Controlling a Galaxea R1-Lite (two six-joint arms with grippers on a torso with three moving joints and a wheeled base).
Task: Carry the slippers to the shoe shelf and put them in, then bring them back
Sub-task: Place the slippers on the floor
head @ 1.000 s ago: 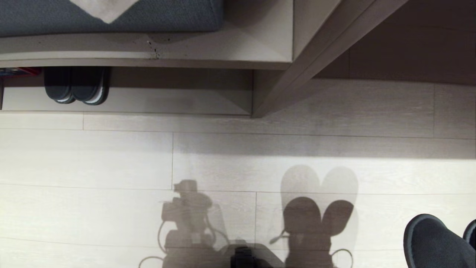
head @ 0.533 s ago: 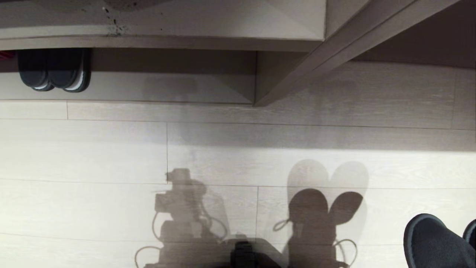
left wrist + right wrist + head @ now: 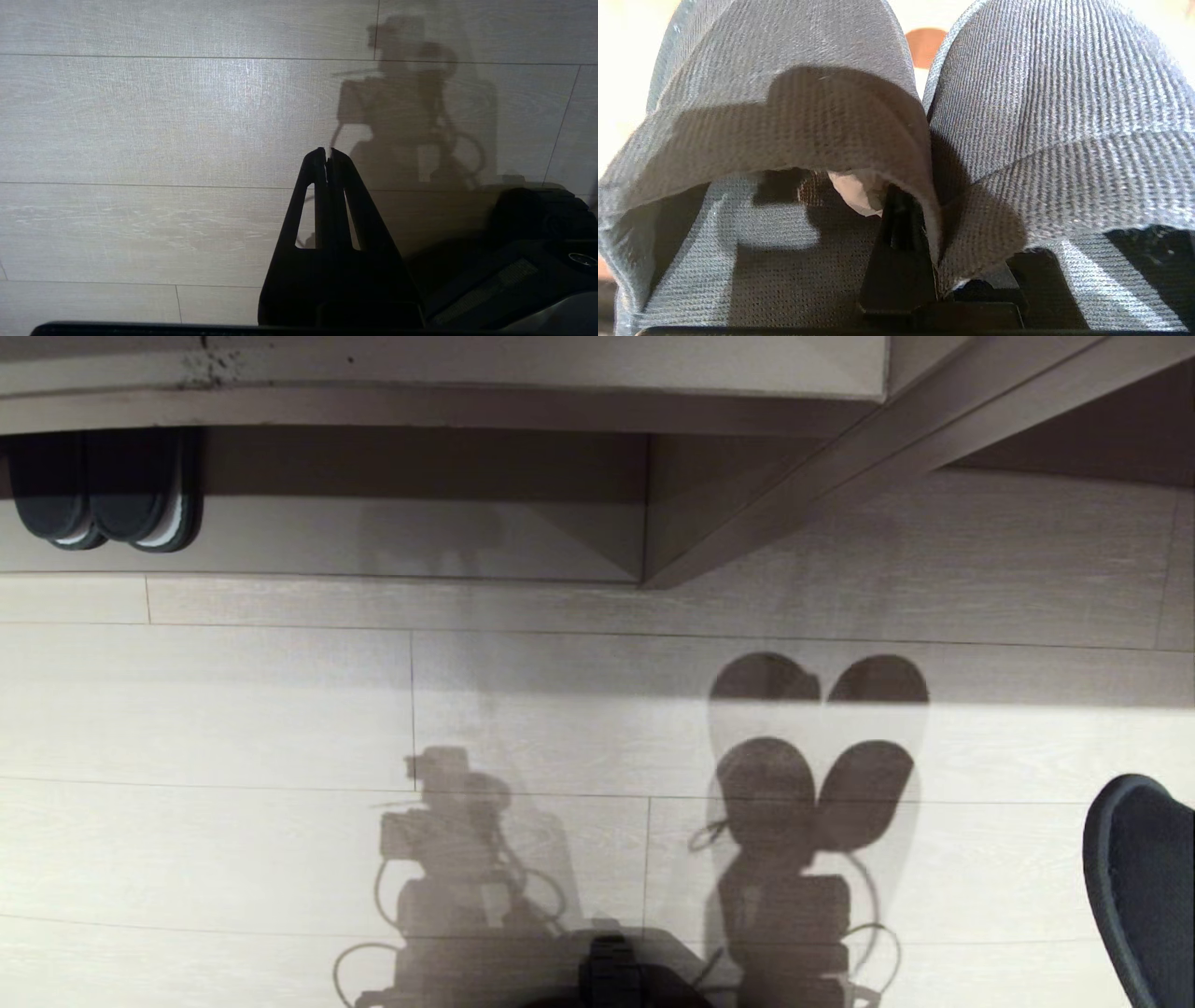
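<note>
In the right wrist view the dark grey fabric slippers (image 3: 784, 107) hang side by side, toes pointing away. My right gripper (image 3: 931, 224) is shut on their two inner edges, pinched together. One black finger (image 3: 896, 261) shows inside the slipper with the small white tag (image 3: 854, 193); the other finger is hidden under fabric. In the head view one slipper (image 3: 1134, 887) shows at the right edge, above the floor. The shoe shelf (image 3: 373, 537) is the low open compartment at the top. My left gripper (image 3: 328, 154) is shut and empty over bare floor.
A chunkier black pair with white-edged soles (image 3: 103, 490) stands in the shelf's left end. A slanted taupe panel (image 3: 840, 467) closes the shelf on its right. Pale wood-plank floor (image 3: 280, 709) lies between me and the shelf, with the arms' shadows on it.
The whole head view has shifted, so the shelf sits higher and further left. The held slippers rose and moved toward the right edge; their shadow moved closer to the shelf.
</note>
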